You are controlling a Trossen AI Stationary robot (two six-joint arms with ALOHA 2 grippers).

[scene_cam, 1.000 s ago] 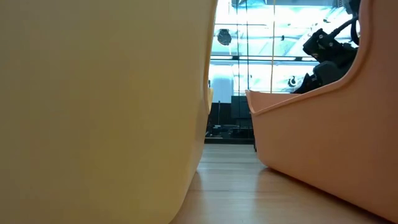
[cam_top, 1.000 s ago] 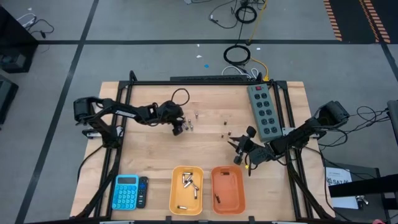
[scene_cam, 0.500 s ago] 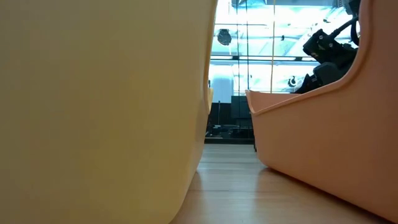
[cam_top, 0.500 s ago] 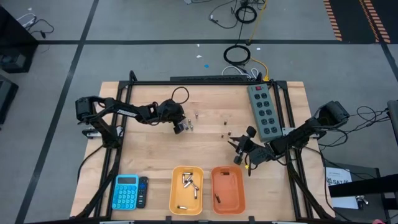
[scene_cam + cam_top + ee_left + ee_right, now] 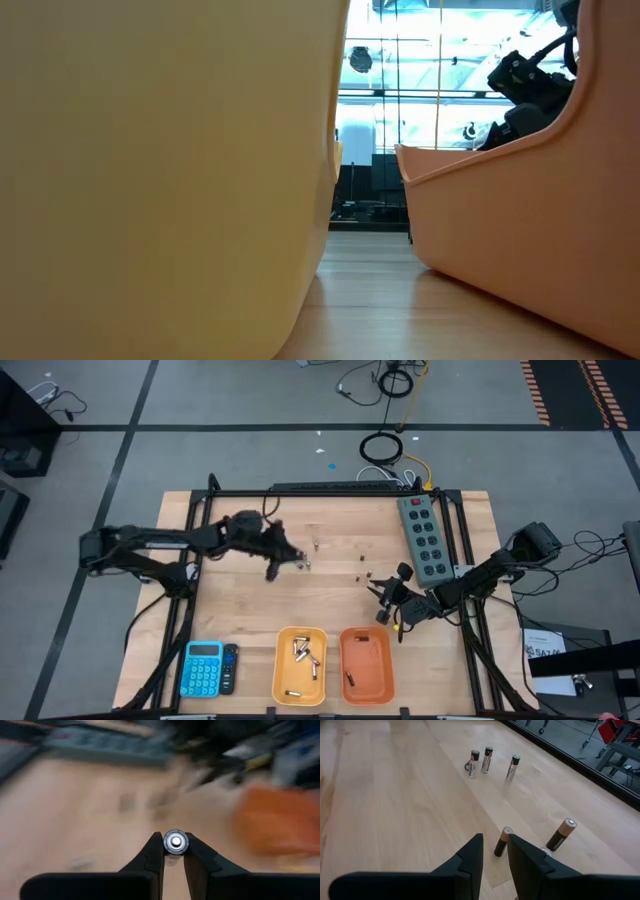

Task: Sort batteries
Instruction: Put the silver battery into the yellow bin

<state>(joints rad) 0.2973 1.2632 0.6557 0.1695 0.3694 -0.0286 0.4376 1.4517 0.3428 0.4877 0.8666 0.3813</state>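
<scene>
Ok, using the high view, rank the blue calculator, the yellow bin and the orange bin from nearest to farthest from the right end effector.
1. Orange bin: nearest, just below the right end effector in the picture.
2. Yellow bin: next, beside the orange bin on its left.
3. Blue calculator: farthest, near the table's lower left corner in the picture.

Even overhead light keeps shadows soft on the wooden table (image 5: pixel 330 590). Far windows (image 5: pixel 440 60) glare bright. The left wrist view smears with motion blur.

Calculator (image 5: pixel 203 666) left of two trays (image 5: pixel 300 665); batteries (image 5: pixel 306 656) inside.
</scene>
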